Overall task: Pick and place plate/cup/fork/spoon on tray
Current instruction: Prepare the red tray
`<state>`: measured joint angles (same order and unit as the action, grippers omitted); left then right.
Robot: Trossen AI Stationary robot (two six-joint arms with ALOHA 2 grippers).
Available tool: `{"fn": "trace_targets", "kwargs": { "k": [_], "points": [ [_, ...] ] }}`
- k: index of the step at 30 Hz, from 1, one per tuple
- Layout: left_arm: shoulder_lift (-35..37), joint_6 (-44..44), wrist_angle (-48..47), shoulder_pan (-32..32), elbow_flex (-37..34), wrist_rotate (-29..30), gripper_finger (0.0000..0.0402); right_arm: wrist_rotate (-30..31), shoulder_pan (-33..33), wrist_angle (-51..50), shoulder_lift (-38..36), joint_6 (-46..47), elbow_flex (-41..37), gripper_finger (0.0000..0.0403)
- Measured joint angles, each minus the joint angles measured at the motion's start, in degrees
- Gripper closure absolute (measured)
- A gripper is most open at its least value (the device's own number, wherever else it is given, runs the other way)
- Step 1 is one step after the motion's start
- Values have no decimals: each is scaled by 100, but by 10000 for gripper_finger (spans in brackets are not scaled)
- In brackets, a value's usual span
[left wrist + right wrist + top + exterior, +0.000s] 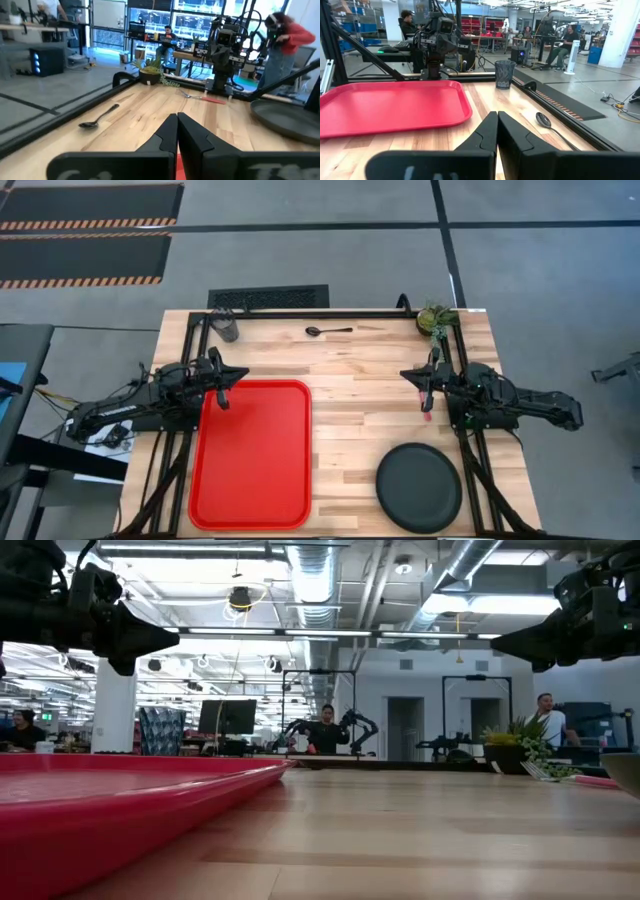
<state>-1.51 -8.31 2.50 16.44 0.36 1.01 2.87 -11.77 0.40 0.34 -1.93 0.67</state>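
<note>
- Plainly, the left gripper [222,392] hangs over the red tray's [250,455] 11 o'clock corner, jaws shut, holding nothing.
- Right gripper [425,392] sits at the desk's [350,370] 3 o'clock side, jaws nearly together with nothing visibly between them; the pink fork [428,414] lies just beneath.
- Plate [418,487] lies at 5 o'clock, apart from the tray.
- Spoon [327,331] rests at 12 o'clock, cup [227,327] at 11, both near the far edge.
- Bare wood lies between tray and plate.

On the table [350,380]: empty tray [250,452] left, plate [418,487] right, spoon [327,331] and cup [227,327] at the far edge.
</note>
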Motion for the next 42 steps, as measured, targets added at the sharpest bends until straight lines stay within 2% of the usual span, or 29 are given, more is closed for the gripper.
{"fn": "trace_targets", "kwargs": {
  "k": [3,7,10,16,30,35,42],
  "points": [
    [4,152,512,5,24,117,401,-1,-1,1,0,0,-1,367],
    [-202,114,158,1,485,-398,401,-1,-1,1,1,0,-1,367],
    [-575,107,-173,3,887,-441,401,-2,-2,2,0,0,0,367],
    [-1843,190,-822,3,1668,-558,401,0,-2,2,1,0,-1,367],
    [-4999,773,-3803,3,3633,-609,400,1,0,2,1,0,-1,367],
    [-5934,1088,-3883,66,4071,-494,375,4,0,1,2,0,-2,367],
    [-7298,1756,-4041,287,4577,-1129,301,2,0,2,2,0,0,367]
  ]
}}
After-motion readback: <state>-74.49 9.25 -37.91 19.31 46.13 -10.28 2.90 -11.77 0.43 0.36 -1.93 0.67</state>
